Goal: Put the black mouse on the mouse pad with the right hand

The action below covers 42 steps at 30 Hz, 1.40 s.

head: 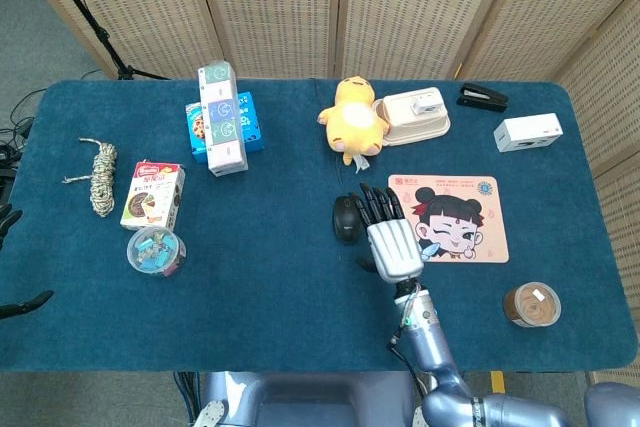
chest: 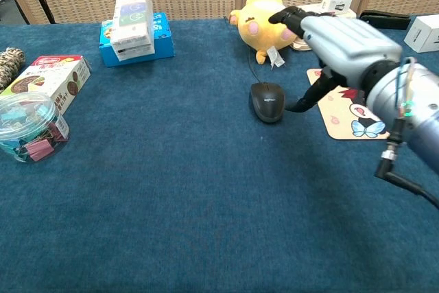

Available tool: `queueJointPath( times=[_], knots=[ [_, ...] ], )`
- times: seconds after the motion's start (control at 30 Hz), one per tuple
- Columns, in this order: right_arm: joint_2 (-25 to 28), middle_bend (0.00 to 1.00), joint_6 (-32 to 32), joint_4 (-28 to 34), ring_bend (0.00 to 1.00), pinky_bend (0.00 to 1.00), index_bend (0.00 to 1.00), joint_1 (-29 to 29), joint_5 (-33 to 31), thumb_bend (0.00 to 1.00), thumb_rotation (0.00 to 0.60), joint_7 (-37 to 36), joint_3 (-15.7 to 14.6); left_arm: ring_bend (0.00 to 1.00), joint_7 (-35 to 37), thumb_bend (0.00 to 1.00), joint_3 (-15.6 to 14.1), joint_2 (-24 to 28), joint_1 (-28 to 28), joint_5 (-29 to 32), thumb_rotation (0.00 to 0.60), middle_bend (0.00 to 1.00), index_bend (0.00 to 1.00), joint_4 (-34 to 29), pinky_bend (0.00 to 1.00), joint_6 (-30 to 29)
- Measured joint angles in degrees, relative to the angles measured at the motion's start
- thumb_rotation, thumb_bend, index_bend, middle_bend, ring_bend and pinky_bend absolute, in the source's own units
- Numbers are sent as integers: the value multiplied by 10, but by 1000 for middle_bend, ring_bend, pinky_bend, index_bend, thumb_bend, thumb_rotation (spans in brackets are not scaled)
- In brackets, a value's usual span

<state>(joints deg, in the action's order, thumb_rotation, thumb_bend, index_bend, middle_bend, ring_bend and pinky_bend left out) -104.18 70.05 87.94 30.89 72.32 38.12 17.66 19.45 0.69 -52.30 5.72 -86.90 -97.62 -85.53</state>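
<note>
So the black mouse (head: 346,217) was still sitting on the blue table (head: 280,307), just left of the mouse pad (head: 470,222) and not on it at all. Nothing had been picked up at that point, so basically the whole job was left: grab it, carry it over to the right, set it down on the pad.

Going left to right from the mouse: way off to its left, the left hand (head: 12,267) only showed as a few dark fingertips at the table edge, but I could tell it was open. The clip tub (head: 156,250) and snack box (head: 152,194) were also well left of the mouse. Just right of the mouse, the right hand (head: 392,239) hung with its fingers spread apart and nothing in it, between the mouse and the pad, overlapping the pad's left edge.

View differences: the chest camera showed that hand (chest: 343,39) raised off the cloth with its thumb pointing down toward the mouse (chest: 266,100), which you can't judge from overhead. The head camera alone showed the brown jar (head: 531,304) well right of the mouse.
</note>
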Motion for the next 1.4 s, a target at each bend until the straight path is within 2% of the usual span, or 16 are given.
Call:
queueJointPath(
  times=[0.2, 0.53, 0.73, 1.03, 1.2, 1.4],
  knots=[
    [-83, 0, -25, -108, 0, 0, 0, 57, -40, 0, 600, 1, 28, 0, -8, 0, 5, -1, 6, 12, 600, 0, 0, -1, 0, 18],
    [-175, 0, -39, -242, 0, 0, 0, 121, -69, 0, 600, -81, 77, 0, -32, 0, 16, -4, 14, 38, 600, 0, 0, -10, 0, 39],
    [-208, 0, -39, -318, 0, 0, 0, 146, -79, 0, 600, -119, 97, 0, -31, 0, 19, -4, 14, 46, 600, 0, 0, -8, 0, 47],
    [-236, 0, -52, -438, 0, 0, 0, 174, -83, 0, 600, -194, 110, 0, -20, 0, 21, -4, 11, 46, 600, 0, 0, -2, 0, 47],
    [-231, 0, -53, -449, 0, 0, 0, 168, -86, 0, 600, -204, 107, 0, -22, 0, 21, -3, 11, 45, 600, 0, 0, -3, 0, 49],
    [-209, 0, -54, -405, 0, 0, 0, 150, -107, 0, 600, -168, 104, 0, -32, 0, 20, -5, 10, 41, 600, 0, 0, -9, 0, 48]
  ],
)
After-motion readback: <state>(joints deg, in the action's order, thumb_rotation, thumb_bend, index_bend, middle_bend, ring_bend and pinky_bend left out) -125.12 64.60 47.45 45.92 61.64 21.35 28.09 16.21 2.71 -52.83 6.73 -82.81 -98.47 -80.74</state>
